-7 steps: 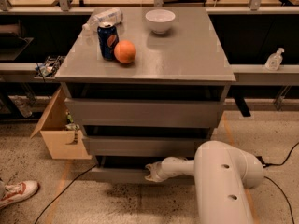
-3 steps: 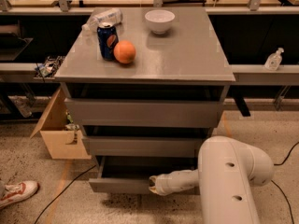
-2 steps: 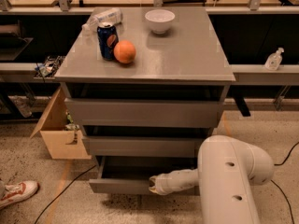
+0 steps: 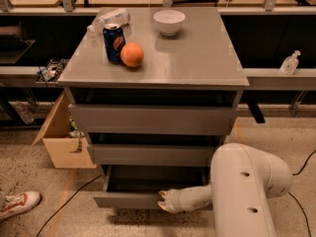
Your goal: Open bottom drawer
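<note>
The bottom drawer (image 4: 129, 199) is the lowest and narrowest of three grey fronts on the cabinet. It stands pulled out toward me, and its shallow grey interior shows behind the front. My gripper (image 4: 164, 200) is at the drawer front's top edge, right of its middle, on the end of the white arm (image 4: 247, 191) that reaches in from the lower right. The middle drawer (image 4: 153, 154) and the top drawer (image 4: 150, 118) stand less far out.
On the cabinet top (image 4: 207, 58) are a blue soda can (image 4: 113, 42), an orange (image 4: 132, 55), a white bowl (image 4: 169, 21) and a plastic bottle (image 4: 109, 19). An open cardboard box (image 4: 61, 142) stands left of the cabinet. A shoe (image 4: 17, 204) and a cable lie on the floor.
The bottom drawer has come out toward me since the earliest frame, with my gripper moving level and outward along with its front edge. Little differs over the last second.
</note>
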